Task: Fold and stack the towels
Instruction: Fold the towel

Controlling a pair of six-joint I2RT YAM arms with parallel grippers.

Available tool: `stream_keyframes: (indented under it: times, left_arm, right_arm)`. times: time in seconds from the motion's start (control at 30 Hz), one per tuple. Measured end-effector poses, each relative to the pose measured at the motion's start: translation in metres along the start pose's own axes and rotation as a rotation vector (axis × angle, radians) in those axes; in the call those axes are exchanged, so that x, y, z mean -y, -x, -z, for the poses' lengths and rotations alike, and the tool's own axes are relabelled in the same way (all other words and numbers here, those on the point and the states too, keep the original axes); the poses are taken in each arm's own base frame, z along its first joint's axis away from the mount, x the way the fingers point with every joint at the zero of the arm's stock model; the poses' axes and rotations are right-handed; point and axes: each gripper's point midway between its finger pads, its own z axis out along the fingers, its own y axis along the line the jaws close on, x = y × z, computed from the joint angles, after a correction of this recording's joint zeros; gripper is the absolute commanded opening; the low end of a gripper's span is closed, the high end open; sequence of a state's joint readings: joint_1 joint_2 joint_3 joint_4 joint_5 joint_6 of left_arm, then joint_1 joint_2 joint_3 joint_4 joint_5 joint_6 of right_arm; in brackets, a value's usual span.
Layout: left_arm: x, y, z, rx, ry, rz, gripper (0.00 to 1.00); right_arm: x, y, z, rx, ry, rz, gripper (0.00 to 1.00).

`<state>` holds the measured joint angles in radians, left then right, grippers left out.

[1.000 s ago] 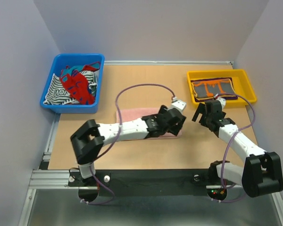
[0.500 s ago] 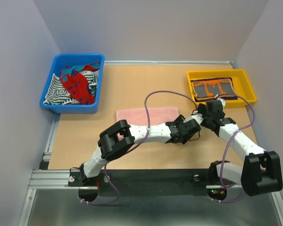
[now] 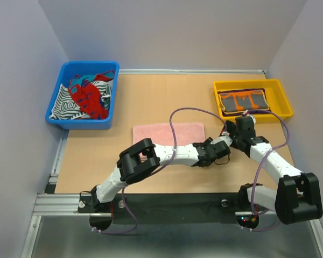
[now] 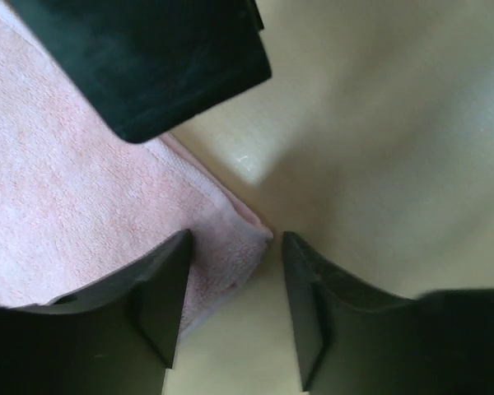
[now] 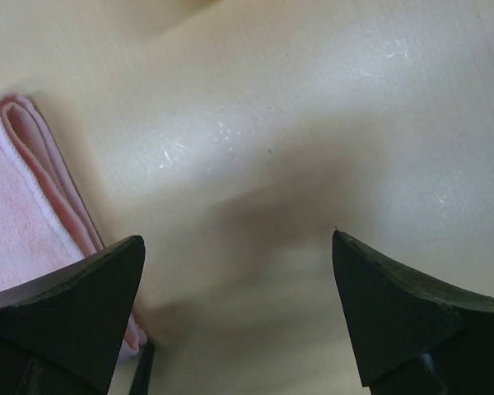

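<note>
While the left claw (image 4: 235, 247) stands half open astride a corner of the pink towel (image 4: 74, 197), mid-frame, nothing is pinched yet | right claw (image 5: 239, 255) wide open, empty, over bare table (image 5: 329, 123), towel's folded edge at left | advice: seat both layers deep in the gap before closing, lift evenly | grey-and-orange towel (image 3: 242, 100) in yellow tray (image 3: 247, 82), upper right
</note>
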<state>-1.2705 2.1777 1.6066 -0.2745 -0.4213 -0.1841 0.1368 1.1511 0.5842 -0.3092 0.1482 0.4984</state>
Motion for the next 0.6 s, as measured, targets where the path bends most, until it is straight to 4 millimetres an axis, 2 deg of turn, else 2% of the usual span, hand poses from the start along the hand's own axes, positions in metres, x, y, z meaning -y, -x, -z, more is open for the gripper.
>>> stream_keyframes:
  times: [0.1, 0.13, 0.17, 0.33, 0.47, 0.6]
  left_arm:
    - [0.0, -0.001, -0.002, -0.001, 0.008, 0.005, 0.18]
    - [-0.002, -0.001, -0.002, 0.001, 0.014, 0.007, 0.04]
    - [-0.002, -0.001, -0.003, 0.002, 0.02, 0.014, 0.0]
    - [-0.005, 0.0, 0.001, 0.029, 0.008, 0.05, 0.0]
    - [-0.014, -0.002, 0.013, 0.035, -0.022, 0.096, 0.0]
    - [-0.028, 0.019, 0.034, 0.087, -0.046, 0.158, 0.0]
  right_arm:
    - [-0.003, -0.005, 0.0, -0.017, 0.023, 0.0, 1.0]
    - [-0.005, -0.007, 0.0, -0.026, 0.035, 0.001, 1.0]
    - [-0.006, -0.008, 0.001, -0.03, 0.043, -0.002, 1.0]
    - [-0.022, -0.011, 0.004, -0.06, 0.128, -0.027, 1.0]
    - [-0.05, -0.016, 0.011, -0.108, 0.273, -0.085, 1.0]
    - [-0.073, -0.028, 0.013, -0.172, 0.4, -0.162, 1.0]
